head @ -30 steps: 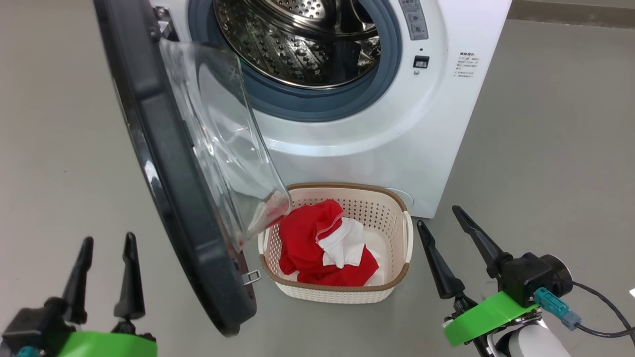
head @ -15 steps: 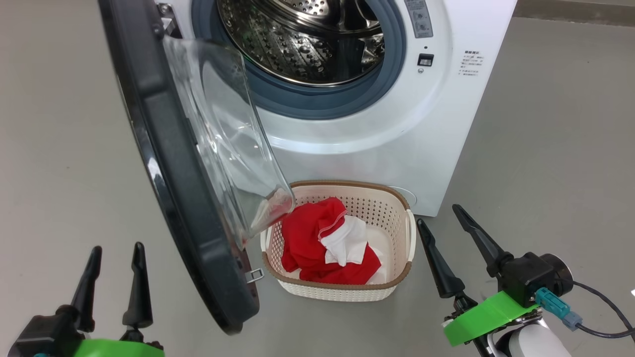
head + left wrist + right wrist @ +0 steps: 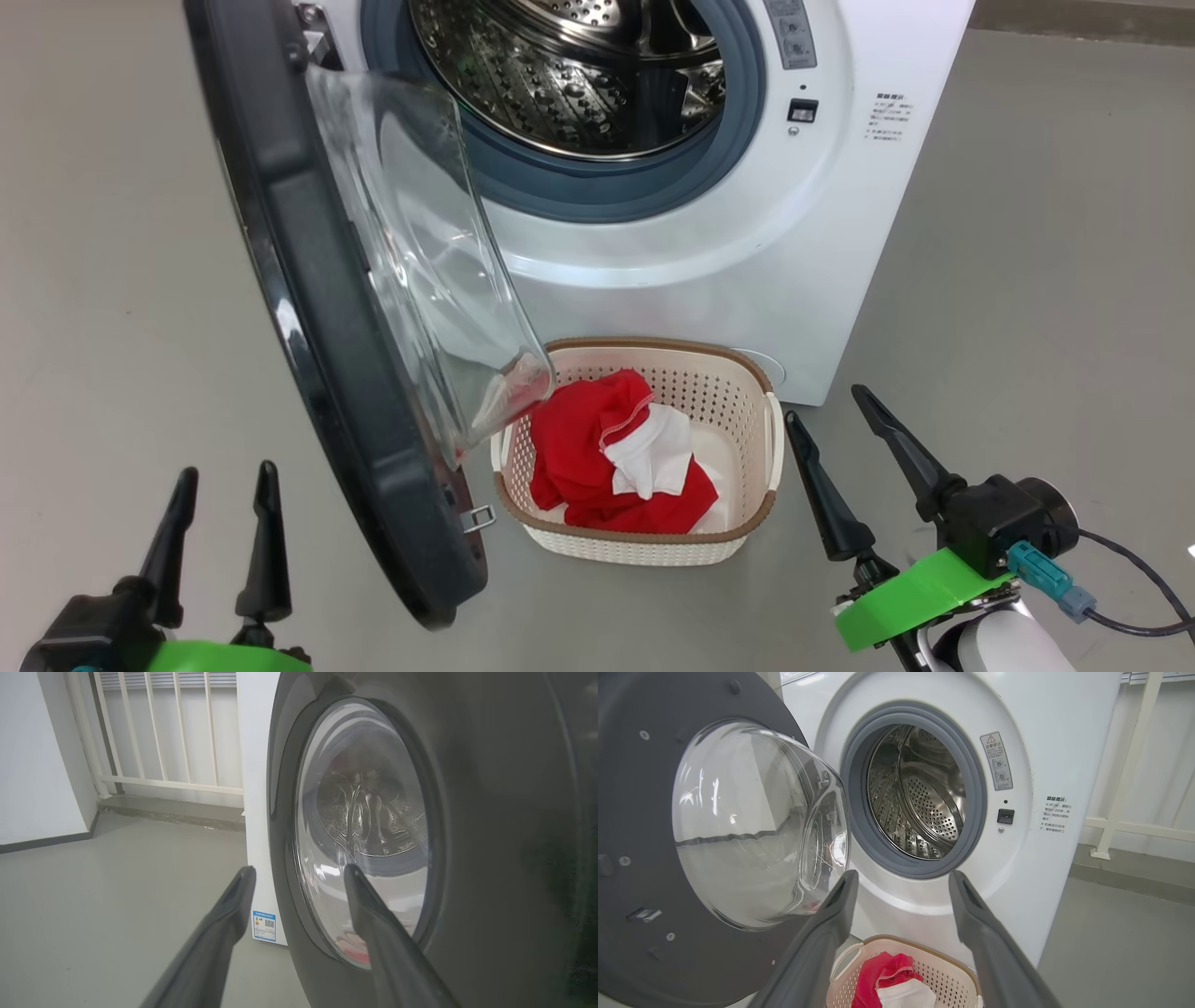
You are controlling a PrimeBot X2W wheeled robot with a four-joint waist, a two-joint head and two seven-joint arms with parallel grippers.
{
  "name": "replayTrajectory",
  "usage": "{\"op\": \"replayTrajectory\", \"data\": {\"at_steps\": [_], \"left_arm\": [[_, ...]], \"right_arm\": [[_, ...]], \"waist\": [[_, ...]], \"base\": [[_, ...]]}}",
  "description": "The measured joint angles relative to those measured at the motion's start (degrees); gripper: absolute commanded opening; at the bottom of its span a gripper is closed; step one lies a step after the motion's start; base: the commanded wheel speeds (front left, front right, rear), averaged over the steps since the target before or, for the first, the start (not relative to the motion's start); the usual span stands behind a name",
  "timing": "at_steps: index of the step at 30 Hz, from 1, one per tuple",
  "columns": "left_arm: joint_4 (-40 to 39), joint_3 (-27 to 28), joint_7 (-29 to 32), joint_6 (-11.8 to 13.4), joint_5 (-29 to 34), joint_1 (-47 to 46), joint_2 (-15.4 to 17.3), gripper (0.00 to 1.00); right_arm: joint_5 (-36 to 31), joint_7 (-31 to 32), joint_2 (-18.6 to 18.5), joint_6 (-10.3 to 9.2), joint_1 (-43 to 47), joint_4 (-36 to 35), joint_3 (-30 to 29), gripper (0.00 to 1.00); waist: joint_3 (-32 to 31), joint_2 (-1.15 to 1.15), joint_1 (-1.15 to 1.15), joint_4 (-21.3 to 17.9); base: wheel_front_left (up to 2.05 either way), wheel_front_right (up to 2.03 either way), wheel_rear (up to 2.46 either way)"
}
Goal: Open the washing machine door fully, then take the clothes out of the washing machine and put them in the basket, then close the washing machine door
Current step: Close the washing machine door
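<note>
All clothes (image 3: 597, 448) in basket (image 3: 644, 553). Left gripper (image 3: 230, 469), right gripper (image 3: 824, 404) spread, empty. Press left fingers (image 3: 373, 933) on door (image 3: 317, 308) rim, swing shut steadily, clearing basket.

**Both Grippers Held Low, Jaws Spread Wide**

The left gripper (image 3: 230, 469) was seen at the lower left of the head view. Its two dark jaws were pointed upward, nearly parallel, spread apart and empty. The right gripper (image 3: 824, 404) was held at the lower right, with its jaws angled up and toward the left, likewise spread wide and empty. Behind its black housing (image 3: 990, 523) a green collar (image 3: 920, 593) was fitted. A teal connector (image 3: 1036, 569) with a dark cable (image 3: 1134, 623) was plugged in at the side. A pale forearm (image 3: 999, 646) was shown beneath. In each wrist view the jaws were seen rising well apart from the bottom edge.
</note>
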Motion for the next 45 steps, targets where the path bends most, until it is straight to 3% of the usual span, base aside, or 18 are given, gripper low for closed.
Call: {"op": "replayTrajectory", "data": {"at_steps": [1,3,4,6,10,19,24,27,28,31,33,41,45], "left_arm": [[0.1,0.0,0.0,-0.3,0.1,0.0,0.0,0.80],[0.2,0.0,0.0,-0.3,0.1,0.0,0.0,0.02],[0.2,0.0,0.0,-0.6,-0.1,-0.1,-0.1,0.00],[0.2,0.6,0.0,-1.0,-2.7,-0.3,-0.7,0.00],[-0.3,1.4,1.5,-1.7,-15.7,-2.4,-1.8,0.00],[-7.8,6.6,14.5,-2.0,-49.2,-8.8,-2.3,0.00],[-12.6,9.6,22.4,3.5,-63.7,-10.9,-2.6,0.00],[-15.0,10.2,27.5,9.3,-71.6,-11.5,-2.6,0.00],[-16.7,10.2,30.4,13.3,-74.4,-11.5,-2.8,0.00],[-19.3,10.4,33.3,18.2,-77.4,-11.5,-2.7,0.00],[-21.2,10.7,34.6,20.1,-79.1,-11.5,-2.7,0.00],[-25.6,10.0,37.0,23.1,-80.8,-11.1,-2.7,0.00],[-26.0,9.3,37.0,23.1,-80.8,-10.5,-2.7,0.00]], "right_arm": [[0.0,0.0,0.0,0.00,0.0,0.0,0.0,1.00],[0.0,0.0,0.0,0.00,0.0,0.0,0.0,1.00],[0.0,0.0,0.0,0.00,0.0,0.0,0.0,1.00],[0.0,0.0,0.0,0.00,0.0,0.0,0.0,1.00],[0.0,0.0,0.0,0.00,0.0,0.1,-0.1,1.00],[0.0,0.0,0.0,0.00,0.0,0.2,-0.1,1.00],[0.0,0.0,0.0,0.00,-0.1,0.3,-0.1,1.00],[0.0,0.0,0.0,0.00,-0.1,0.4,-0.2,1.00],[0.0,0.0,0.0,0.00,-0.1,0.4,-0.2,1.00],[0.0,0.0,0.0,0.00,-0.2,0.4,-0.4,1.00],[0.0,0.0,0.0,0.00,-0.2,0.4,-0.5,1.00],[1.8,0.0,0.0,0.00,-0.2,0.4,-0.6,1.00],[2.2,0.0,0.0,0.00,-0.3,0.4,-0.5,1.00]], "waist": [[0.1,0.00,0.00,0.0],[0.3,0.00,0.00,0.0],[0.4,0.00,0.00,0.0],[0.5,0.00,0.00,0.0],[0.4,0.00,0.00,0.1],[0.5,0.00,0.00,-0.1],[0.9,0.00,0.00,-0.5],[1.2,0.00,0.00,-0.9],[1.3,0.00,0.00,-1.1],[1.6,0.00,0.00,-1.5],[1.7,0.00,0.00,-1.7],[2.3,0.00,0.00,-2.2],[2.4,0.00,0.00,-2.8]], "base": [[0.00,0.00,0.00],[0.00,0.00,0.00],[0.00,0.00,0.00],[0.00,0.00,0.00],[0.00,0.00,0.00],[0.00,0.00,0.00],[0.00,0.00,0.00],[0.00,0.00,0.00],[0.00,0.00,0.00],[0.00,0.00,0.00],[0.00,0.00,0.00],[0.00,0.00,0.00],[0.00,0.00,0.00]]}}
